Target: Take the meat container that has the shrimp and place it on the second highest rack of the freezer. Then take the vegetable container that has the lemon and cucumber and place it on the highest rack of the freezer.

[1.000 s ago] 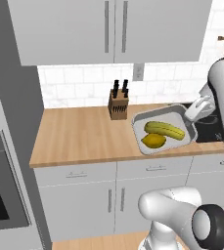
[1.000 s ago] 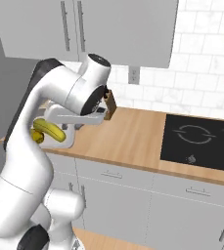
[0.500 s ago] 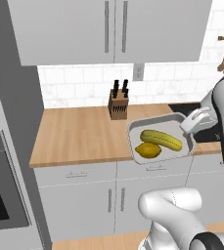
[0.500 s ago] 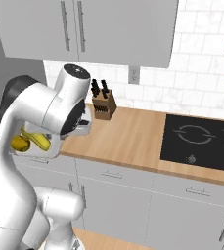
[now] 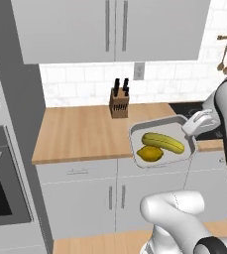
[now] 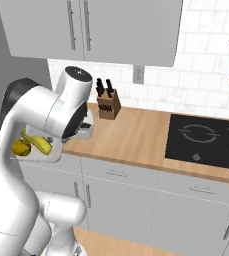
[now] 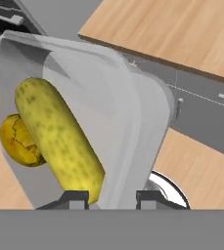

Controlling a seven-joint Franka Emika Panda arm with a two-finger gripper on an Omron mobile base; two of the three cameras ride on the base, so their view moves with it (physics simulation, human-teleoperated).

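The fingers (image 7: 107, 196) pinch the rim of the vegetable container (image 5: 140, 136), a smooth pale grey tray with rounded corners held in the air just off the wooden countertop's (image 5: 85, 131) front edge, over the cabinet fronts. Inside, the pebbly green cucumber (image 5: 163, 142) lies against the oval lemon (image 5: 150, 154) at its 7 o'clock. From the right, the arm hides most of the tray. A knife block (image 5: 119, 101) stands far back by the tiled wall.

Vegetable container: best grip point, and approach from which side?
The raised rim of the vegetable container on a short end, coming in level from that end. The walls are thin and the floor shallow, so the rim is what pinches. The cucumber and lemon lie loose inside, so keep it flat. The end effector already clamps that edge.
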